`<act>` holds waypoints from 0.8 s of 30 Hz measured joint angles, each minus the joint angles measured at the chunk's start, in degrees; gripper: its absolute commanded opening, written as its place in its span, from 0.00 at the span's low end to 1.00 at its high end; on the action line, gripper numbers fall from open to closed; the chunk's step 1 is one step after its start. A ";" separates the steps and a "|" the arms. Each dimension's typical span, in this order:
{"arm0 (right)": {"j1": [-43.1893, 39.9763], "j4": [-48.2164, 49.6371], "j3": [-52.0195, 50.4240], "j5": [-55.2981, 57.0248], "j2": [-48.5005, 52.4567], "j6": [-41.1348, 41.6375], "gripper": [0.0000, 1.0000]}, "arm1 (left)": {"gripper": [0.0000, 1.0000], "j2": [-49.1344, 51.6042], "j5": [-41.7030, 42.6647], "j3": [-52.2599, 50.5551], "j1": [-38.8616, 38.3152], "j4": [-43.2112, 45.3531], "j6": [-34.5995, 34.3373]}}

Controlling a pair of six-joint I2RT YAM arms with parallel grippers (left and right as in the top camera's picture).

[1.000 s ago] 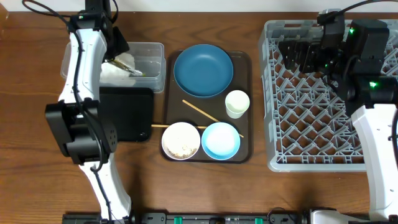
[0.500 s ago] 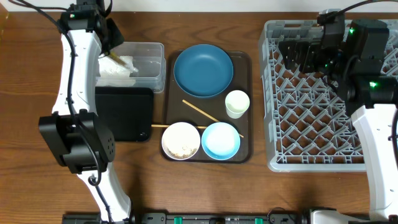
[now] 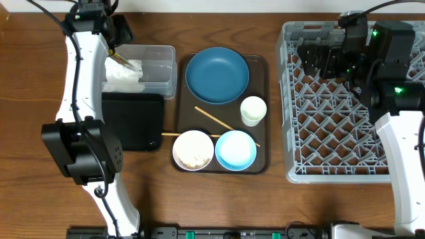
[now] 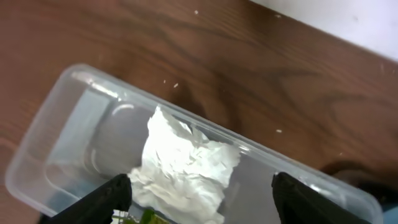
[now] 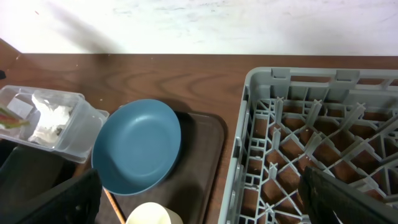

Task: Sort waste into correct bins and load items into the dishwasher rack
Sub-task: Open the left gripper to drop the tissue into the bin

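The clear tub (image 3: pixel 156 66) holds crumpled white tissue (image 3: pixel 123 76). My left gripper (image 3: pixel 119 36) holds the snack wrapper over the tub's far end. In the left wrist view the tissue (image 4: pixel 186 165) lies between the open fingers (image 4: pixel 205 208), with a bit of wrapper (image 4: pixel 140 216) at the bottom. The blue dish (image 3: pixel 217 74), white cup (image 3: pixel 253 110), white bowl (image 3: pixel 193 149) with rice, light blue bowl (image 3: pixel 236 149) and chopsticks (image 3: pixel 212 118) lie on the brown tray. My right gripper (image 3: pixel 320 63) is open and empty over the rack (image 3: pixel 345 133).
The black tray (image 3: pixel 133 119) sits just in front of the tub. The brown serving tray (image 3: pixel 262 66) lies between the bins and the rack. The right wrist view shows the blue dish (image 5: pixel 137 146), the cup (image 5: pixel 152 214), the rack (image 5: pixel 323 143) and the tub (image 5: pixel 74 134).
My left arm has drawn back from over the tub toward the table's far edge. The wrapper has moved with the left gripper. The right arm has not moved.
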 measured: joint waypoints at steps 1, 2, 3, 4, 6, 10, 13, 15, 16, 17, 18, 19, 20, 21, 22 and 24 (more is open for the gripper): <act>0.00 0.00 0.00 0.00 0.00 0.00 0.99 | 0.73 0.00 0.42 0.00 0.00 0.02 2.21; 0.00 -0.02 0.00 0.02 0.00 0.00 0.99 | 0.73 0.00 1.01 0.00 0.00 0.04 4.39; 0.00 0.00 0.00 0.02 0.00 0.00 0.99 | 0.68 0.02 1.38 0.00 0.00 0.04 6.03; 0.00 -0.02 0.00 0.02 0.00 0.00 0.99 | 0.63 0.07 1.66 0.00 0.00 0.09 7.43; 0.00 -0.11 0.00 0.04 0.00 0.00 0.99 | 0.53 0.17 1.99 0.00 0.00 0.11 9.14; 0.00 -0.31 0.00 0.07 0.00 0.00 0.99 | 0.53 0.44 1.16 -0.70 -0.07 0.61 8.44; 0.00 -0.35 0.00 0.15 0.00 0.00 0.99 | 0.54 0.50 -1.77 -3.10 -0.04 2.36 3.96; 0.00 -0.37 0.00 0.17 0.00 0.00 0.99 | 0.53 0.83 -3.69 -4.72 -0.04 2.93 1.25; 0.00 -0.35 0.00 0.17 0.00 0.00 0.99 | 0.54 1.07 -4.74 -5.38 -0.04 2.89 -0.11; 0.00 -0.37 0.00 0.17 0.00 0.00 0.99 | 0.53 1.29 -5.84 -6.08 -0.07 2.82 -1.44; 0.00 -0.37 0.00 0.17 0.00 0.00 0.99 | 0.54 1.40 -6.69 -6.64 -0.07 2.80 -2.38; 0.00 -0.37 0.00 0.17 0.00 0.00 0.99 | 0.54 1.51 -7.54 -7.13 -0.07 2.64 -3.15; 0.00 -0.37 0.00 0.17 0.00 0.00 0.99 | 0.55 1.57 -8.44 -7.54 -0.04 2.23 -3.96; 0.00 -0.35 0.00 0.17 0.00 0.00 0.99 | 0.57 1.73 -9.22 -7.63 -0.04 1.49 -4.55; 0.00 -0.35 0.00 0.17 0.00 0.00 0.99 | 0.60 1.79 -9.70 -7.63 -0.04 0.98 -4.87; 0.00 -0.35 0.00 0.17 0.00 0.00 0.99 | 0.65 1.79 -10.62 -7.63 -0.04 -0.07 -5.60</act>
